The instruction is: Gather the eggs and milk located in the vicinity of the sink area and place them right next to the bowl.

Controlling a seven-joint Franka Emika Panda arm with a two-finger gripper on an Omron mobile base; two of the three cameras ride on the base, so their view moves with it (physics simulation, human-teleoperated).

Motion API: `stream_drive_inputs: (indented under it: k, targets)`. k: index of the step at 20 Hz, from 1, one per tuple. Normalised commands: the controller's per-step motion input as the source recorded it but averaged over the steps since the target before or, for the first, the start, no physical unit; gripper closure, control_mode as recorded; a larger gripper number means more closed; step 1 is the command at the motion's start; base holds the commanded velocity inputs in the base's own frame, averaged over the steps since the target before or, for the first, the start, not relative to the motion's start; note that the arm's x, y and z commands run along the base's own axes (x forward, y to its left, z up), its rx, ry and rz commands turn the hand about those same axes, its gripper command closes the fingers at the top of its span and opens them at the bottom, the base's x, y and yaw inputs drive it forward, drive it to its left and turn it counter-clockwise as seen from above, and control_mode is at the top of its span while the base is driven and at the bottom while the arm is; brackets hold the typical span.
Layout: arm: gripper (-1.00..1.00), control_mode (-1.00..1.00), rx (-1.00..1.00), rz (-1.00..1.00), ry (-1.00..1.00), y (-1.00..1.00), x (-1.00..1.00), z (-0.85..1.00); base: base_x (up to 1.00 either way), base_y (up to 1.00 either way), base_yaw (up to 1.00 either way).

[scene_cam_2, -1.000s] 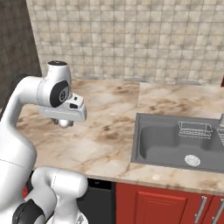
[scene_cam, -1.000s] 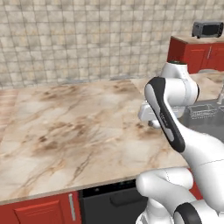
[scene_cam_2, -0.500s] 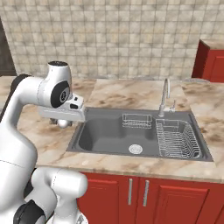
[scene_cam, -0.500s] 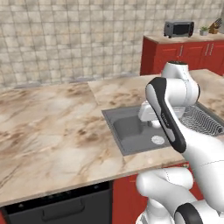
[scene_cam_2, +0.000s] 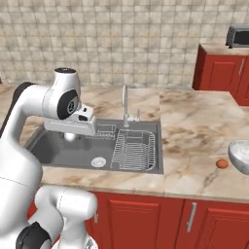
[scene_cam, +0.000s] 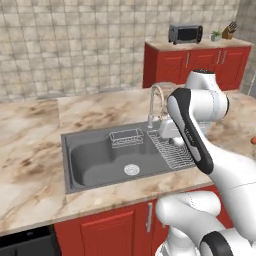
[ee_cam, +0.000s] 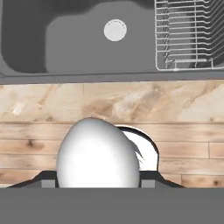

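My gripper is shut on a pale grey-white egg, which covers the fingertips in the hand view. In the right base view the gripper hangs over the left part of the sink, and the held egg shows just under the hand. The gripper hovers above the dish rack in the left base view. A small brown-orange egg lies on the counter right beside the speckled bowl at the far right. The milk is out of view.
A tall chrome faucet rises behind the sink. A wire dish rack fills its right half and a small wire basket sits at the back. A toaster oven stands on red cabinets beyond.
The whole scene has slid left as the base drove right along the counter. The bowl and the brown-orange egg have come into view. The gripper stays shut on the pale egg.
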Motion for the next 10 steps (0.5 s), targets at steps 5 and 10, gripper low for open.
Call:
stream_drive_inputs:
  k: [5,10]
  targets:
    - [1.00,1.00,0.00,0.00,0.00,0.00,0.00,0.00,0.08,-1.00,0.00]
    - [1.00,1.00,0.00,0.00,0.00,0.00,0.00,0.00,0.38,-1.00,0.00]
